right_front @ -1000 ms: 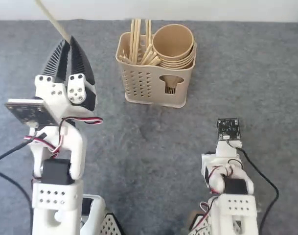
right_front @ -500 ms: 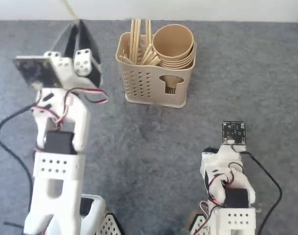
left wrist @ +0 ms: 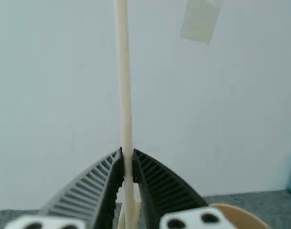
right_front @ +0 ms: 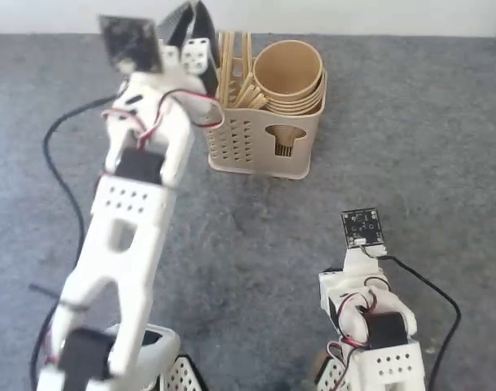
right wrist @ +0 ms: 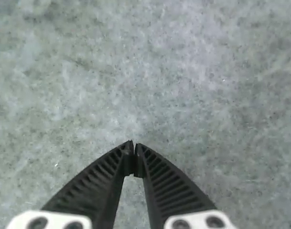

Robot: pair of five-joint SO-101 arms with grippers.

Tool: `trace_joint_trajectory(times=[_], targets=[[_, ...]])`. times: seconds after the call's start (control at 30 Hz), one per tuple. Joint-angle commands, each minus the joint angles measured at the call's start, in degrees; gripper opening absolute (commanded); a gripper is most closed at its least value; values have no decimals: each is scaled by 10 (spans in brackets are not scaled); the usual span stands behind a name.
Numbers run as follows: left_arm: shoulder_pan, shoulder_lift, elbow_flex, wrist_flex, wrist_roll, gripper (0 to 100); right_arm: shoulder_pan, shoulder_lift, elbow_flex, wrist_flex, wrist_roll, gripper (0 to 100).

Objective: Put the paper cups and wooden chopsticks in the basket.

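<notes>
The left gripper (left wrist: 127,164) is clamped tight on one chopstick (left wrist: 122,71). It grips near one end, so most of the length pokes up above the fingertips. In the high view that gripper (right_front: 190,18) is out at the far edge of the table (right_front: 410,130), just beside the left wall of the basket (right_front: 256,147). The basket has a stack of cups (right_front: 288,65) in its right half. A bunch of chopsticks (right_front: 230,61) stands in the left half, the side nearest the gripper.

What the next move hangs on, I reckon, is how the held chopstick lies. Its long axis runs across the gripper's own line, standing roughly upright. In the left wrist view a cup rim peeks in just beside the jaws, so the basket is close by on the right, next to the chopstick's short end. I can't see whether that short end is over the rim or just outside it, because the jaws hide it. If it's outside, it probably needs a small nudge toward the cups before release, or it could catch the wall and tip out.

The right gripper (right wrist: 134,160) is pinched closed on nothing. It points down at bare table, well apart from the basket. The left arm is clearly the nearer one.
</notes>
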Motion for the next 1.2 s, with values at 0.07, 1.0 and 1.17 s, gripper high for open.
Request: trace_joint_trajectory(times=[0.07,1.0,1.17], targets=[[5,71,-55,-1,6,12,-2,3,3,4,1,9],[-23,-32,39,16,2,232,-2,3,3,4,3,10],[-41,-136,40,128,4,232,-2,3,3,4,3,9]])
